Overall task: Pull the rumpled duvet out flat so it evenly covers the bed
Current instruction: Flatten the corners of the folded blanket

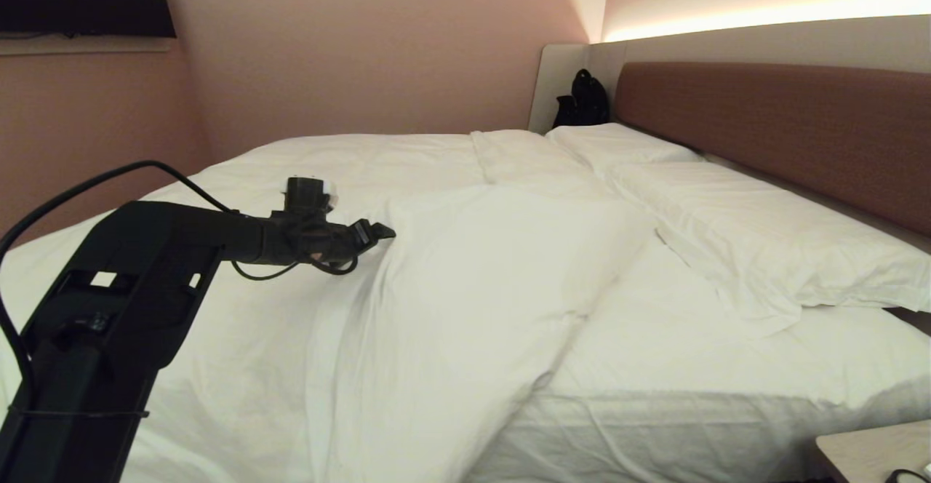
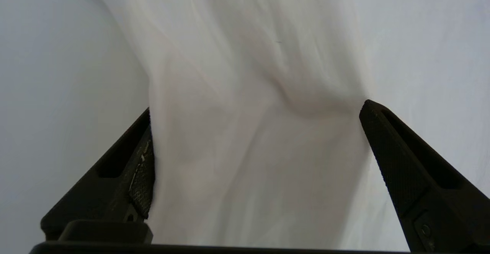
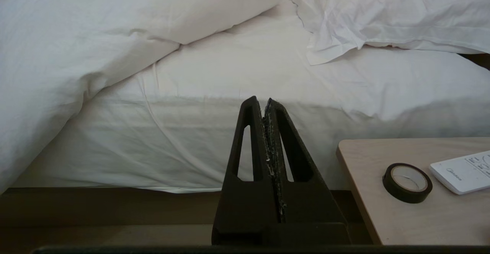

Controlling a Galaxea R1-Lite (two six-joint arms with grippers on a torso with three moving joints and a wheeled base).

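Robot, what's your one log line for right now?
left hand: open over duvet, ridge of it between fingers | right hand: shut, parked beside bed | duvet: bunched, sheet bare near pillows

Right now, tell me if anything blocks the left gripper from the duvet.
Nothing visible does. The left gripper is open right over the duvet, a raised fold of it lying between the fingers. The right gripper is shut, off the bed.
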